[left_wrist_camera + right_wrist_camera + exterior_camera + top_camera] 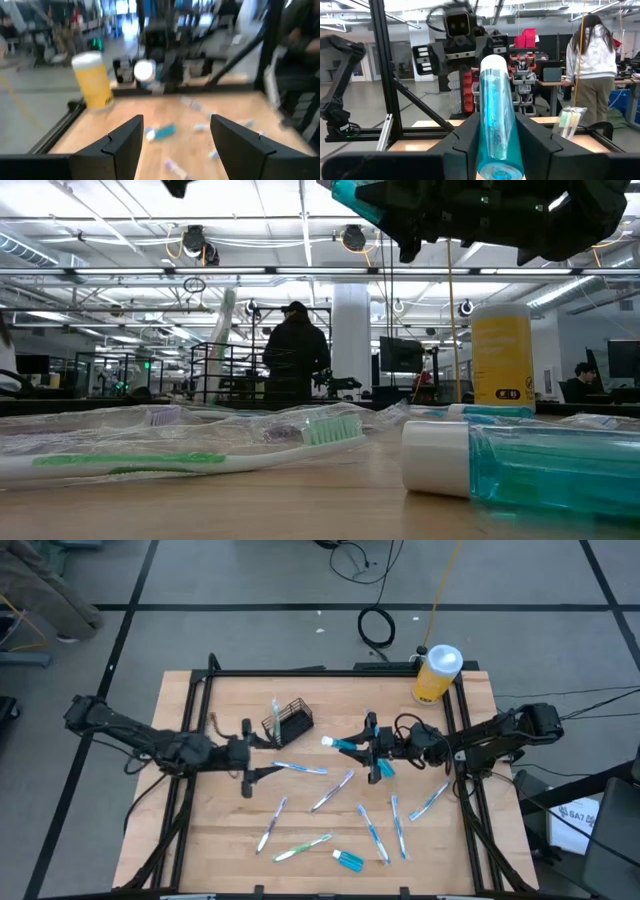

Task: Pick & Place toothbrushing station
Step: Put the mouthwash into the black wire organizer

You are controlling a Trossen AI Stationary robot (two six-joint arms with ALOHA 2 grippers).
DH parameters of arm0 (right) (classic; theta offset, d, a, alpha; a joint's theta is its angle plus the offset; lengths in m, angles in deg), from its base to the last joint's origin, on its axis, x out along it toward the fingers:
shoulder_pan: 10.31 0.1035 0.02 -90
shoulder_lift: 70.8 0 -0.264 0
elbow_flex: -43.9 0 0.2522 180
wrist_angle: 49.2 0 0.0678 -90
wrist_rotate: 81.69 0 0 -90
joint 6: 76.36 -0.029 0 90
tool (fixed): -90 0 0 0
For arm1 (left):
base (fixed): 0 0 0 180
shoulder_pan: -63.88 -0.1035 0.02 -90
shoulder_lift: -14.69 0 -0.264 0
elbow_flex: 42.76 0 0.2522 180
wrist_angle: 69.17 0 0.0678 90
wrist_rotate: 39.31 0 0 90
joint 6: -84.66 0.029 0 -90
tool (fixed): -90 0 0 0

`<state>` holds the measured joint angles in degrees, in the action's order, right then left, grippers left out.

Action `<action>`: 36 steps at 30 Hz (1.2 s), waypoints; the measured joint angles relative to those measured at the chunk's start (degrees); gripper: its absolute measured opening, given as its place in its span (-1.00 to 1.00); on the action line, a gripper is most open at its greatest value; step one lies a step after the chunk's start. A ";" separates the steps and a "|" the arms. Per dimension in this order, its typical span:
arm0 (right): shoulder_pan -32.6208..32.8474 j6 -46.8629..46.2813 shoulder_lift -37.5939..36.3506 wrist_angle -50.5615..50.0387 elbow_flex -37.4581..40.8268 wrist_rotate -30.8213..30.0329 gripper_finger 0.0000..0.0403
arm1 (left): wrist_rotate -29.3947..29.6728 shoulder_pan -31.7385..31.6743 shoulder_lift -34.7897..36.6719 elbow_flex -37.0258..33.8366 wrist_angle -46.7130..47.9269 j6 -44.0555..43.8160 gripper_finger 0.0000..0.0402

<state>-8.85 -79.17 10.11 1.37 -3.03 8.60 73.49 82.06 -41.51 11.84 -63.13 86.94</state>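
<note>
Left claw [247, 759]: fingers spread wide, holding nothing, above the surface [200, 830] just left of the caddy.
Caddy [290, 722]: small black wire-mesh box, upright on the surface's far middle, one wrapped toothbrush [276, 712] standing in it.
Right claw [373, 750]: clamped on a blue bottle [343, 744] with white cap, raised right of the caddy.

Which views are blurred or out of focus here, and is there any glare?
Left wrist view: everything blurred, including the yellow bottle. Low view: the near blue bottle is soft, ceiling lights glare. Right wrist view: sharp on the held blue tube. High view: evenly lit.
</note>
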 joint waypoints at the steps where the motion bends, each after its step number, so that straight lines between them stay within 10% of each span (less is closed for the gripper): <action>1: 0.00 -0.01 0.00 -0.03 0.00 0.01 -0.50 | 0.00 -0.53 -1.50 1.74 2.25 0.11 0.18; 14: 0.12 -4.96 0.02 -13.52 -5.22 4.48 -0.50 | -4.50 -5.70 -17.30 20.35 14.62 9.03 0.18; 36: 0.08 -3.39 0.02 -11.95 -5.25 7.37 -0.50 | -9.73 -9.29 -23.23 21.31 11.86 8.42 0.18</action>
<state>-8.77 -82.55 10.13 -10.58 -8.27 15.97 63.76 72.76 -64.75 33.15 -51.27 95.37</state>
